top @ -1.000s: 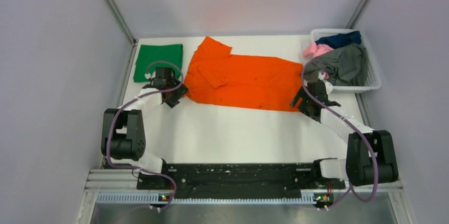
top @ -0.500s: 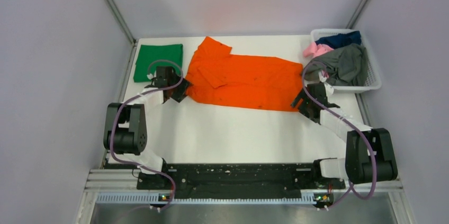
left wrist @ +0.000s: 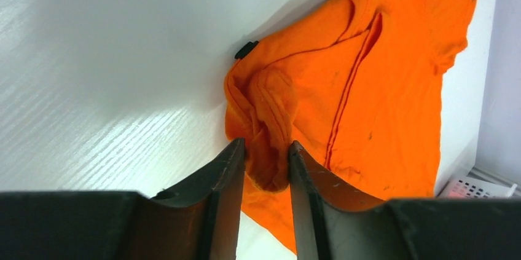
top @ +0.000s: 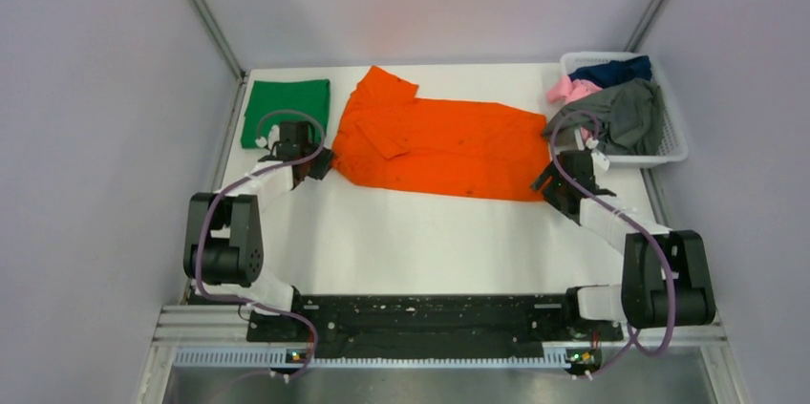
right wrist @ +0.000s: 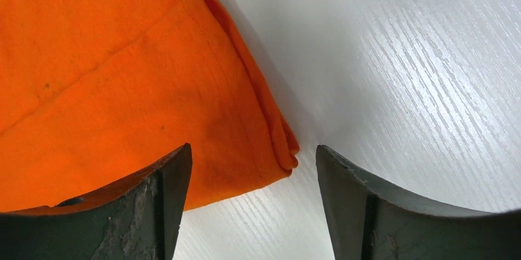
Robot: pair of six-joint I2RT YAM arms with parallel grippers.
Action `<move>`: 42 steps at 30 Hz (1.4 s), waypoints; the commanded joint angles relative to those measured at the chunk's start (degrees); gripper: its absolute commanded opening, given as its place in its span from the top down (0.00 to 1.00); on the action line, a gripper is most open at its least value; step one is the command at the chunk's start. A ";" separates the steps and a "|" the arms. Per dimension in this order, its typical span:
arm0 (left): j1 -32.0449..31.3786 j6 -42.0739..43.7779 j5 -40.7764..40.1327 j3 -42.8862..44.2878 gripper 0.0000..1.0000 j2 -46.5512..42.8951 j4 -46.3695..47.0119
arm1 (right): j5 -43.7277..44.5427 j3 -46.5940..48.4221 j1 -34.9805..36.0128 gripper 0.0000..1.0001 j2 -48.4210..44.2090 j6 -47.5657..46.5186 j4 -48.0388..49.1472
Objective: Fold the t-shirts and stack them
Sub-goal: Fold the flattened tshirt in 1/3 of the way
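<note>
The orange t-shirt lies spread across the far middle of the table, folded along its length. My left gripper is shut on a bunched fold at the shirt's near left corner. My right gripper is open, its jaws standing either side of the shirt's near right corner without gripping it. A folded green t-shirt lies at the far left. Grey, pink and navy shirts lie in the basket.
A white lattice basket stands at the far right, close behind my right gripper. Grey walls close in the table on the left, right and back. The table's bare white surface lies between the shirt and the arm bases.
My left gripper moved slightly forward onto the shirt's left corner and shut on it. My right gripper stayed almost still at the shirt's right corner.
</note>
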 commanded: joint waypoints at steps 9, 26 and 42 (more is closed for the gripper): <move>0.26 2.60 -5.81 1.40 1.00 1.09 -3.38 | -2.61 -0.59 -1.01 0.79 3.93 -0.49 3.59; 0.17 12.86 -9.16 -4.96 1.00 -14.93 -17.54 | -0.71 5.05 -1.77 1.00 -9.78 -7.26 -15.06; -1.35 6.41 -9.21 -20.03 0.65 -24.22 -35.42 | 6.61 -1.37 -2.65 0.69 -14.43 -3.17 -26.38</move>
